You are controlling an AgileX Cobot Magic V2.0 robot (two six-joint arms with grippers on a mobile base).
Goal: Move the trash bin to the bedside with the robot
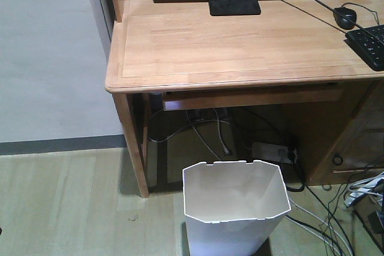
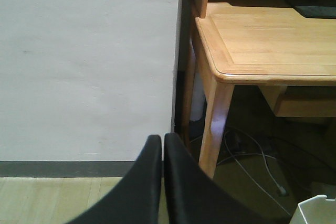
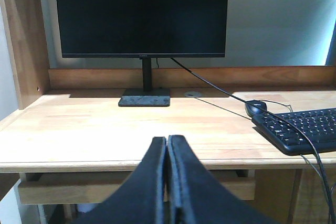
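Observation:
The white trash bin stands upright on the floor in front of the desk, its angular notched rim facing up. A corner of its rim shows at the bottom right of the left wrist view. My left gripper is shut and empty, pointing at the wall beside the desk leg. My right gripper is shut and empty, level with the desk's front edge and pointing at the monitor. Neither gripper touches the bin. The bed is out of view.
A light wooden desk carries a monitor, a black mouse and a keyboard. Cables and a power strip lie under it. A white wall with a dark skirting is to the left.

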